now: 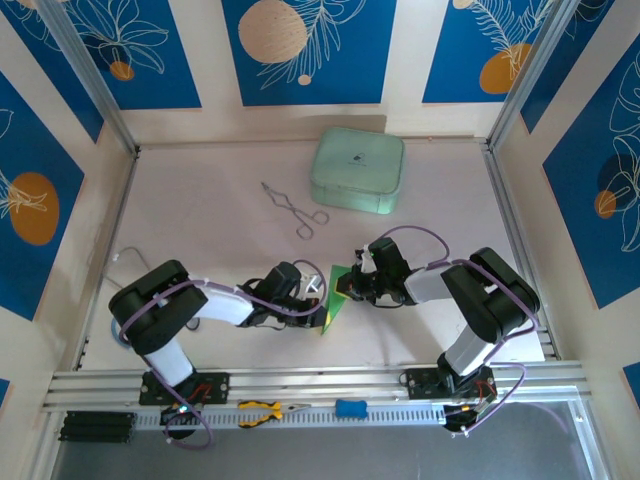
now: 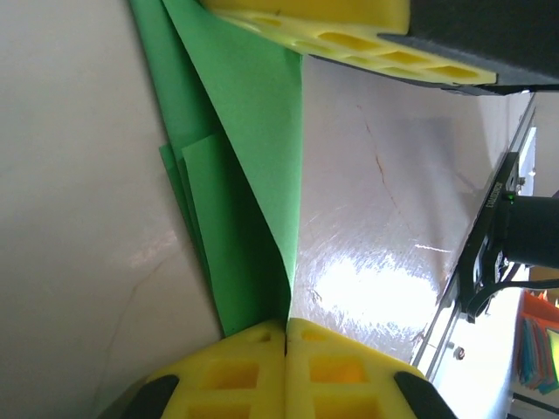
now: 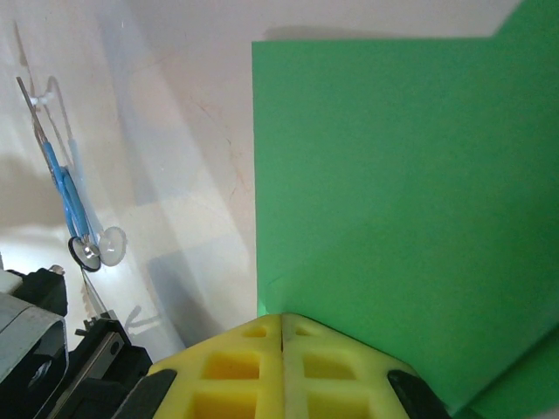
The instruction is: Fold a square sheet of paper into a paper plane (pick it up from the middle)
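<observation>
Your paper (image 1: pixel 334 298) lay on the desk (image 1: pixel 200 220) close to the near edge, about midway along it, between your two claws. It was partly folded: from the left wrist you could see several green layers, with one flap standing up off the surface. Your left claw (image 2: pixel 286 342) had its fingers pressed together and was pinching the narrow end of that raised flap right at the seam. Your right claw (image 3: pixel 281 336) was likewise pressed together, gripping the paper at its edge near a corner, with the flat green face spreading away beyond it. The two claws sat just beside each other, on opposite sides of the paper. The case (image 1: pixel 358 170) rested by the far edge, right of the middle. The tongs (image 1: pixel 295 208) lay a little nearer and left of it, well apart from the paper.
</observation>
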Controlling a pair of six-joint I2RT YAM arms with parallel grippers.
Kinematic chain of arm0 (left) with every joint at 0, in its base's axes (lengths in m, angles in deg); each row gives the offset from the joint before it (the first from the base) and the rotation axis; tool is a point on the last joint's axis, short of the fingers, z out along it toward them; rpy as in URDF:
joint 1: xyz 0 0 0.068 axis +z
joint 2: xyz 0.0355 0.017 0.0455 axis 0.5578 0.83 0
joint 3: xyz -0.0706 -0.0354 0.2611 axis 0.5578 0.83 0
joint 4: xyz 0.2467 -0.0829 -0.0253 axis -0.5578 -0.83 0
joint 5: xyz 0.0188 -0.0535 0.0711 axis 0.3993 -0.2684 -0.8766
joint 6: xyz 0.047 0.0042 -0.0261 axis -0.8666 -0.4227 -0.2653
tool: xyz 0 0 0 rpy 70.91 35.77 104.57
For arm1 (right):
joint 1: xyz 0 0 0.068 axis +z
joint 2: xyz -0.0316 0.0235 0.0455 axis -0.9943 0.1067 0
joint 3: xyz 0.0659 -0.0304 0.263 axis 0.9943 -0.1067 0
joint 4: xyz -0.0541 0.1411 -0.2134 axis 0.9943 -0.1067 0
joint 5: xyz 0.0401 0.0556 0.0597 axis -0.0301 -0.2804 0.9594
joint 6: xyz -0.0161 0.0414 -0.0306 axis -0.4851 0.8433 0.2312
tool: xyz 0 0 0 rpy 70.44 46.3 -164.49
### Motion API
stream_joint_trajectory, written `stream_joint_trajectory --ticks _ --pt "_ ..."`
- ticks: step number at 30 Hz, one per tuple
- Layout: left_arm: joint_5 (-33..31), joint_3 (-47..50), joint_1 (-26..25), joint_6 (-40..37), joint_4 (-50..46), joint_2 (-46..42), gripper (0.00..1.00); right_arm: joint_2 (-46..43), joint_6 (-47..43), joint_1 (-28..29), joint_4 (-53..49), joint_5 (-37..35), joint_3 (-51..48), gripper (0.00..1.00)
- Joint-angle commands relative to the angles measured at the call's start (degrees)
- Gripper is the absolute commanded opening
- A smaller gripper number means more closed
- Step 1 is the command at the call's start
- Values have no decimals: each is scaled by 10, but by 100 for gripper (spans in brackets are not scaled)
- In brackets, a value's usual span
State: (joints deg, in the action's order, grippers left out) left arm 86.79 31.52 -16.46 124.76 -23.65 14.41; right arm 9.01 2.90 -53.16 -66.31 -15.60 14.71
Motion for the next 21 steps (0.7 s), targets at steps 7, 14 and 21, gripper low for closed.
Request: stream_joint_trajectory --ticks 7,14,21 --pt "10 33 0 -8 -56 -9 11 32 -9 3 -87 -51 -13 3" --pt "4 33 1 -19 -82 -22 15 32 -10 3 -89 -52 -12 3" --pt "10 36 1 -17 -76 -16 3 33 -7 4 -89 -53 -12 3"
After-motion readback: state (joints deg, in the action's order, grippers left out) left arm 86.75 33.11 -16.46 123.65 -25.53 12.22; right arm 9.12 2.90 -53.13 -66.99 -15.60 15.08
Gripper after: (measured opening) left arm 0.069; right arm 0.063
